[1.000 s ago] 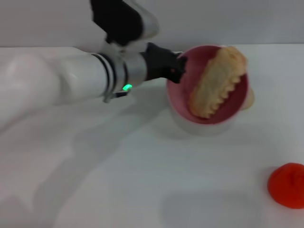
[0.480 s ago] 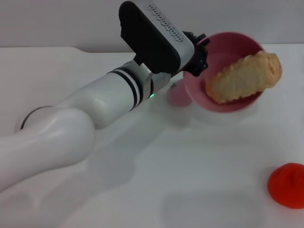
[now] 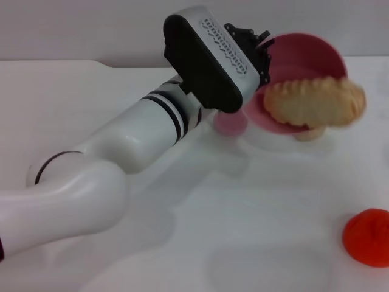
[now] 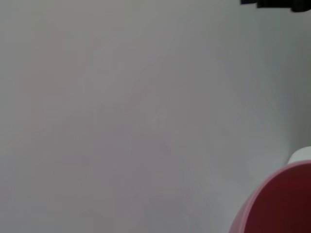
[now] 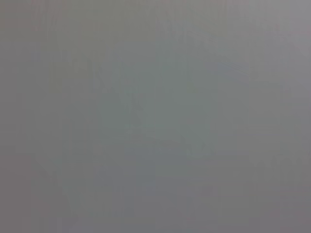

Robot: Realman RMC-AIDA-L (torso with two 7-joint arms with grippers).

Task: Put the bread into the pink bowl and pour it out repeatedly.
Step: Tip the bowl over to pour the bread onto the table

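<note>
head view: the left arm reaches in from the near left and rises toward the far middle of the table (image 3: 182, 243).
left gripper (image 3: 262, 50): dark fingers (image 3: 254, 42) clamp the bowl's rim on the side nearest the arm, lifted off the table; closed on that rim, nothing else in its hold.
bowl (image 3: 304, 52): pink, held up at the gripper's tip and tipped steeply, its mouth turned toward the camera and downward, away from the wrist.
bread (image 3: 316, 102): tan and ridged along its upper edge, lying crosswise at the bowl's low lip, just below and outward of the fingers; its far end juts past the rim on the side away from the gripper; its underside faces the camera.
pink fruit (image 3: 231, 125): on the table directly under the wrist, partly hidden by the arm.
beige lump (image 3: 310, 134): on the table beneath the bread, mostly covered by it.
red blob (image 3: 366, 236): on the table well away from the gripper, toward the near right.
left wrist view: a curve of the bowl (image 4: 282, 204) at one corner, pale wall beyond.
right gripper: not seen in any view; the right wrist view is plain grey.
</note>
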